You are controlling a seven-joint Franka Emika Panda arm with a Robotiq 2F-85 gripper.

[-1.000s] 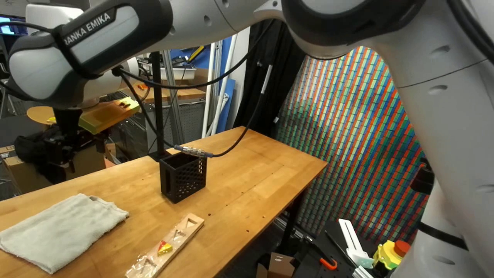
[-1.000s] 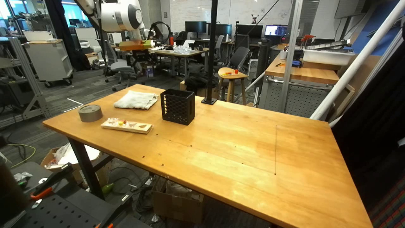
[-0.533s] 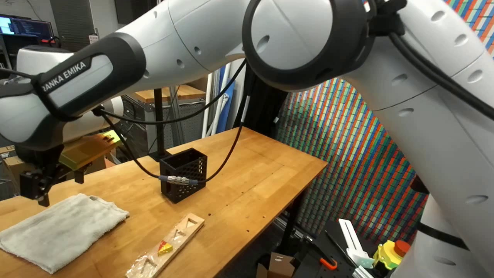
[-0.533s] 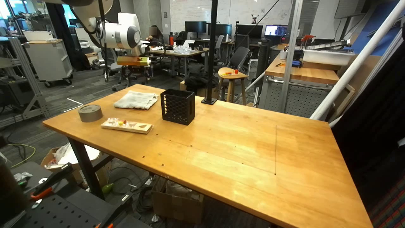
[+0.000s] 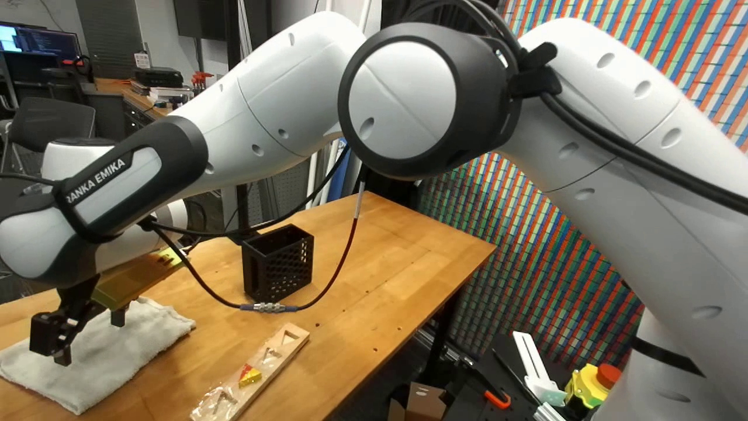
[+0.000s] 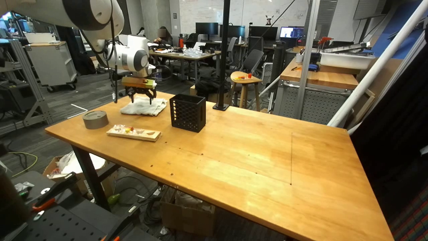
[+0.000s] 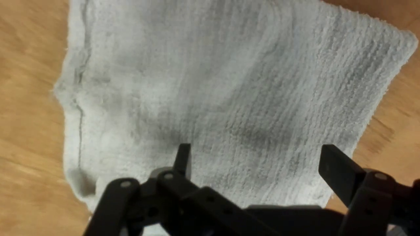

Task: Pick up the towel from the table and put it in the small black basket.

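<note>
In an exterior view, a whiteboard (image 6: 207, 12) spans twelve o'clock above monitors (image 6: 206, 30), with a stool (image 6: 254, 80) at one, a bench (image 6: 331, 79) between two and three, a black curtain (image 6: 394, 140) at three, grey floor (image 6: 60, 97) at nine and a cart (image 6: 53, 63) at ten. In an exterior view, a multicoloured wall (image 5: 526, 245) fills three o'clock; a lit screen (image 5: 41, 44) stands at ten.

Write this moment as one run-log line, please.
gripper: open, over towel | towel: on table, ungripped | small black basket: upright on table
</note>
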